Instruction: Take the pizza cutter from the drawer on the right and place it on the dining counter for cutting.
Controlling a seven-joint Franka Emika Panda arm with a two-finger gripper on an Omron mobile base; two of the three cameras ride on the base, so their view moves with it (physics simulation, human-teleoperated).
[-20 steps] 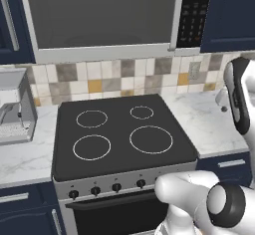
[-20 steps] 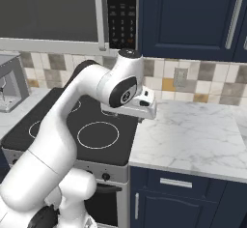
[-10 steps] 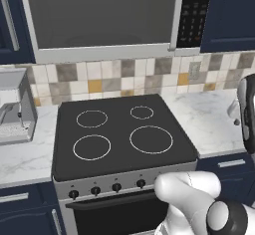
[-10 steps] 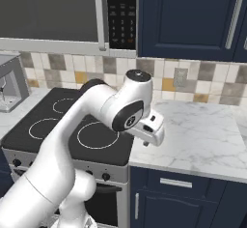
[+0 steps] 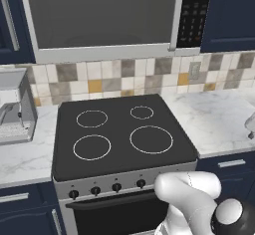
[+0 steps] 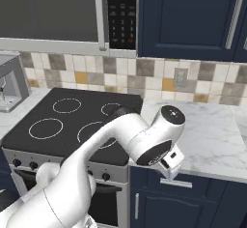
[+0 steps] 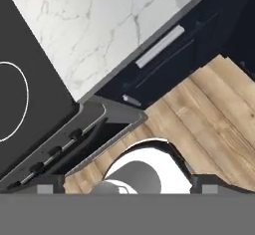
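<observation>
The drawer [image 6: 193,186] is a navy front with a silver bar handle [image 6: 176,182], just under the marble worktop right of the stove, and it is shut. The left base view has the drawer [image 5: 229,169] at its right edge. My gripper [image 6: 169,163] hangs at the worktop's front edge, right above the handle. From the hand view, looking down, the drawer handle [image 7: 160,46] lies ahead, and my gripper [image 7: 128,185] is open, its dark fingertips [image 7: 50,184] wide apart with nothing between them. The pizza cutter is hidden. The dining counter is out of view.
A black cooktop [image 5: 124,134] with oven knobs [image 5: 117,186] sits left of the drawer. Marble worktop [image 6: 212,130] runs to the right. A coffee machine [image 5: 15,112] stands far left. A microwave [image 5: 104,15] and navy wall cabinets [image 6: 193,19] hang above. Wooden floor [image 7: 209,114] lies below.
The arm has swung down and to the right, carrying the hand from above the worktop to its front edge over the drawer. The gripper stayed open.
</observation>
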